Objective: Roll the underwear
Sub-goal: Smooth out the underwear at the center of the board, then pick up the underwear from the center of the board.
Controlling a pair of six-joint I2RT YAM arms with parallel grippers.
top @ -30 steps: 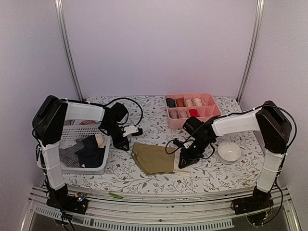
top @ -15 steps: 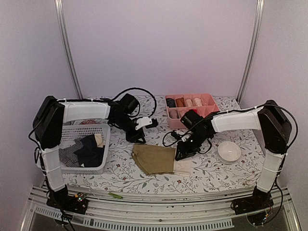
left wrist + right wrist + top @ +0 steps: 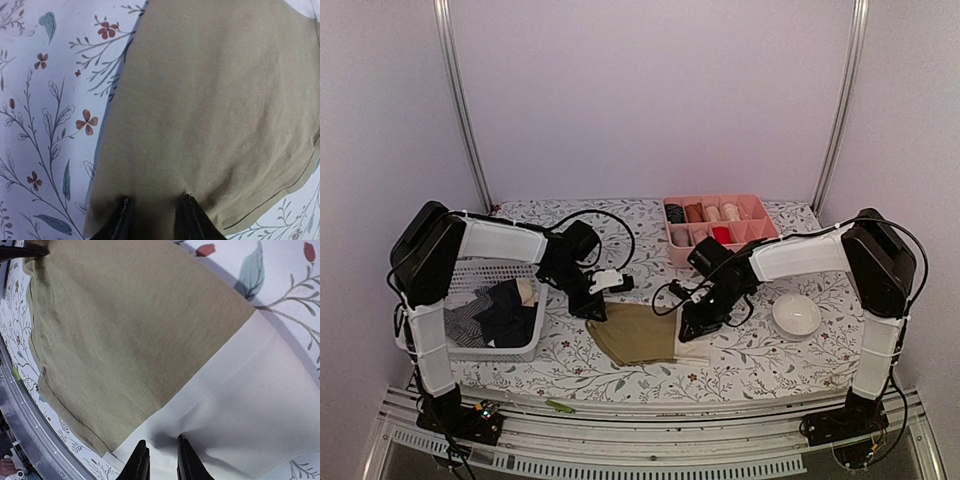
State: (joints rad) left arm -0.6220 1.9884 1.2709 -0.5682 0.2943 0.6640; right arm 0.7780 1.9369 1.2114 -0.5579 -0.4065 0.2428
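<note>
The olive-tan underwear (image 3: 635, 333) lies flat on the floral tablecloth, its white waistband (image 3: 692, 346) to the right. My left gripper (image 3: 594, 308) is at the garment's far left corner. In the left wrist view its fingertips (image 3: 123, 218) stand a little apart and press on the olive cloth (image 3: 200, 100). My right gripper (image 3: 688, 328) is at the waistband. In the right wrist view (image 3: 160, 452) its slightly parted jaws press on the white band (image 3: 250, 390) beside the olive cloth (image 3: 115, 330). Black (image 3: 505, 312), striped (image 3: 465, 326) and cream (image 3: 527, 291) underwear lie in the basket.
A white mesh basket (image 3: 480, 270) stands at the left. A pink divided tray (image 3: 761, 215) with rolled items sits at the back right. A white bowl (image 3: 796, 315) is right of the right gripper. The table's front rail runs close below the garment.
My left gripper moved a short way over the table to the olive garment's far left corner. My right gripper stayed at the waistband and shifted slightly left with it.
</note>
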